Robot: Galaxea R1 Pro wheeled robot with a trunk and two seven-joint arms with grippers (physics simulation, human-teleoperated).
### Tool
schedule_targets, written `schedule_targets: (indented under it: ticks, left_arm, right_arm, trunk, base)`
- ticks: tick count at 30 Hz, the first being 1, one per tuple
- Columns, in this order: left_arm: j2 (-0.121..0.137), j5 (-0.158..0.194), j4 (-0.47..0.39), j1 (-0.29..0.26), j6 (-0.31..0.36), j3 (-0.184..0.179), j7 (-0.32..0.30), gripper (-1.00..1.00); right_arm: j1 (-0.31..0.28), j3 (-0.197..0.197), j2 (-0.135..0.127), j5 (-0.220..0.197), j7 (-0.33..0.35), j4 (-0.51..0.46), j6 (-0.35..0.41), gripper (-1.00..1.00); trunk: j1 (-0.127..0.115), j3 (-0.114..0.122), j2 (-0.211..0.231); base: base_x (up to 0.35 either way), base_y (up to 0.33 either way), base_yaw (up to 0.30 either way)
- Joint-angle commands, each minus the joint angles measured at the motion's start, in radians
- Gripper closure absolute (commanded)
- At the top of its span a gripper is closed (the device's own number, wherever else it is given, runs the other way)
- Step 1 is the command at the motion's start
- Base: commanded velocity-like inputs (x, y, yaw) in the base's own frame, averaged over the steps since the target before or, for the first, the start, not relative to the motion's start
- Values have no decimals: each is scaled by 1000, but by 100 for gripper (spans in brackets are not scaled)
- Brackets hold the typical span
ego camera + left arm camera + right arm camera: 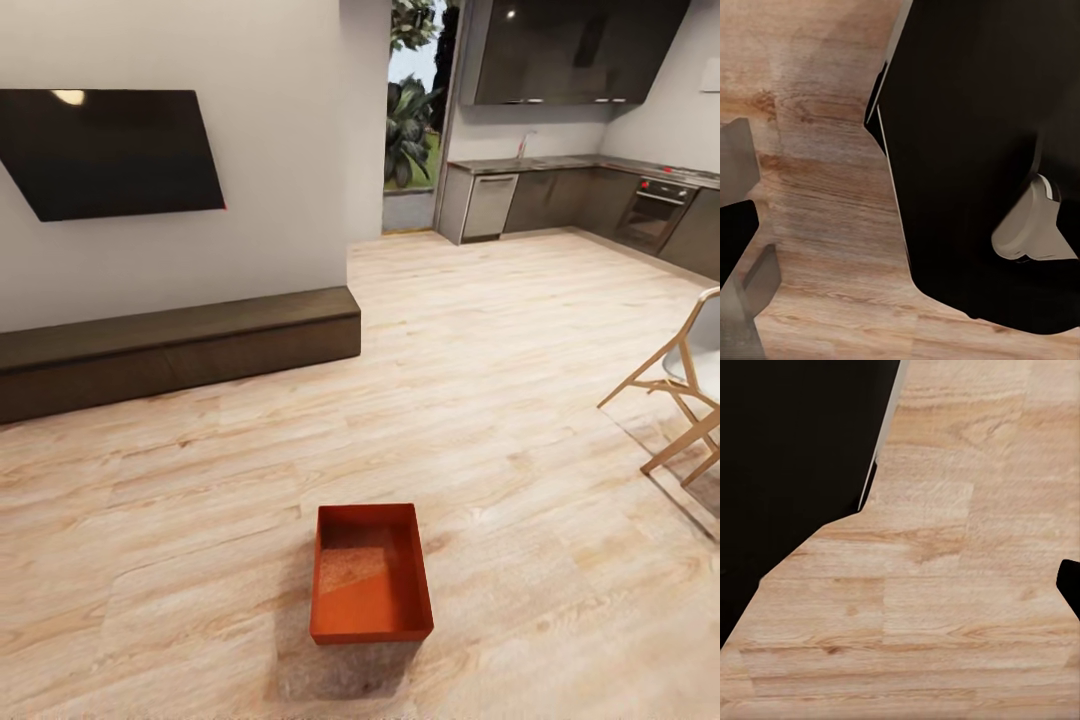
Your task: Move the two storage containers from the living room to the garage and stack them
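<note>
Head view looks down over a light wood plank floor (pixel 500 380) where one orange-red storage container (pixel 370 575) sits open side up, alone and untouched, low in the middle of the picture. Its long side runs away from the robot, and a patch of lighter speckled bottom shows inside it. No arm or hand reaches near it here, so I cannot place it against either gripper.

Beyond the container, a long dark low bench (pixel 170 345) runs along a pale wall, and a black flat screen (pixel 110 150) hangs on the wall above it. To the right stands a chair with splayed wooden legs (pixel 680 400), well apart from the container. Farther back is a kitchen with dark cabinets (pixel 580 195), an oven (pixel 655 210) and a doorway onto green plants (pixel 410 120).

Left wrist view shows the plank floor below, a large black body of the robot (pixel 975 150) with a pale grey rounded part (pixel 1031 229) on it, and grey and black pieces (pixel 739 225) at the edge that may be the left gripper; whether it is wide or narrow I cannot tell.

Right wrist view shows plank floor beside the same kind of black body (pixel 795 457), and the right gripper's state cannot be told.
</note>
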Motion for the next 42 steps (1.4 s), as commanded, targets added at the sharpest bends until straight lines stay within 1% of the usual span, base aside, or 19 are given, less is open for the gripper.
schedule_targets:
  ticks: [1, 42]
  left_arm:
    - [0, 0, -1, 0, -1, 3, 2, -100]
    - [0, 0, -1, 0, -1, 2, 2, -100]
  right_arm:
    - [-1, 3, 0, 5, -4, 2, -3, -100]
    - [-1, 2, 0, 5, -4, 2, -5, -100]
  trunk:
    - [0, -3, -2]
    - [0, -69, -2]
  base:
    - [0, 0, 0]
    - [0, 0, 0]
